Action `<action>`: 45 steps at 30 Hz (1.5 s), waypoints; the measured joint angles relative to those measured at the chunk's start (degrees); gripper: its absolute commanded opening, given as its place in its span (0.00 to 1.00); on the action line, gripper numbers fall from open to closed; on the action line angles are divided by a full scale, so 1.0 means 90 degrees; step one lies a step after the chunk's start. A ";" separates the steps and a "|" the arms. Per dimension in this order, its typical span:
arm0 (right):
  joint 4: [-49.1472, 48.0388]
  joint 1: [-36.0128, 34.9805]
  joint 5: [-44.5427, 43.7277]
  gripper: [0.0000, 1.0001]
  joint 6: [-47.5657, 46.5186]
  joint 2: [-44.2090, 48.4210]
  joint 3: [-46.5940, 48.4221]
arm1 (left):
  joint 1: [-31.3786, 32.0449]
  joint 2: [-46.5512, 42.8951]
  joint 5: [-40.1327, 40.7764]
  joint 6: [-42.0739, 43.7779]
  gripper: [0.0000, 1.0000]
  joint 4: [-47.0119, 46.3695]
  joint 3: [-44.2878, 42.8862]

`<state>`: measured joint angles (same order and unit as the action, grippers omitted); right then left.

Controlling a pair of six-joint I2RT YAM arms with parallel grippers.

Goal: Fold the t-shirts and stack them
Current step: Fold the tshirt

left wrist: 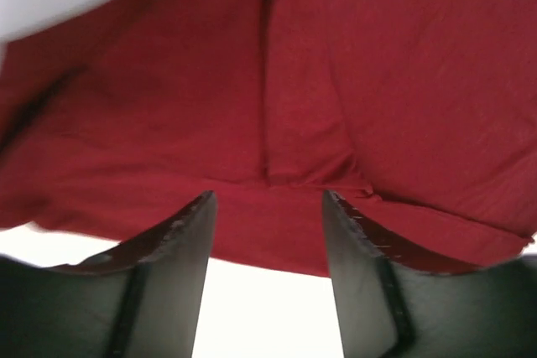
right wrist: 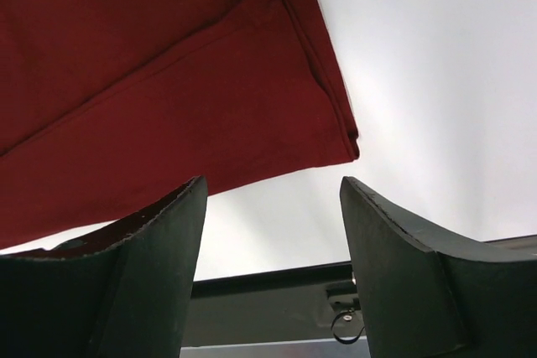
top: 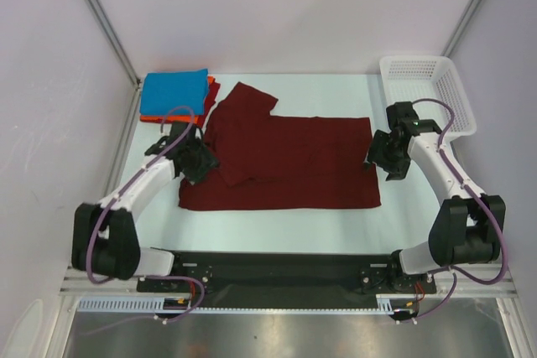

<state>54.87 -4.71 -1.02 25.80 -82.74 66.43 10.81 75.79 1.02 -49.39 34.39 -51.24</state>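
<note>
Left gripper (top: 200,161) stood spread wide and empty at the left edge of the maroon t-shirt (top: 294,161). Right gripper (right wrist: 273,182) was likewise spread and empty, just off the shirt's right hem. Bare surface (top: 403,215) lay right of the shirt. The shirt lay flat and partly folded, with the blue t-shirt (top: 174,91) stacked on the orange-red t-shirt (top: 211,88) beyond its far left corner.

Pale table (top: 403,207), maroon t-shirt (top: 285,165) spread mid-table, orange-red t-shirt (top: 151,118) beneath folded blue t-shirt (top: 174,92) far left, white mesh basket (top: 411,59) far right
</note>
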 measured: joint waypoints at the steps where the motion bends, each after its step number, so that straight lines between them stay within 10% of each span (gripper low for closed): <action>1: 0.0002 -0.0012 0.0000 0.70 -0.0002 0.0000 0.0024 | 0.0041 0.0226 -0.0134 -0.0061 0.56 -0.0119 -0.0002; 34: -0.0036 -0.0022 0.0000 0.69 -0.0019 0.0002 0.0083 | 0.0828 0.2181 -0.0321 -0.0894 0.36 -0.0165 -0.0459; 45: -0.0044 -0.0022 0.0000 0.69 -0.0017 0.0036 0.0000 | 0.0865 0.2244 0.0022 -0.0719 0.03 0.0017 -0.0736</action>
<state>54.48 -4.91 -1.02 25.65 -82.41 66.43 18.59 95.98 1.21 -55.86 34.54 -57.87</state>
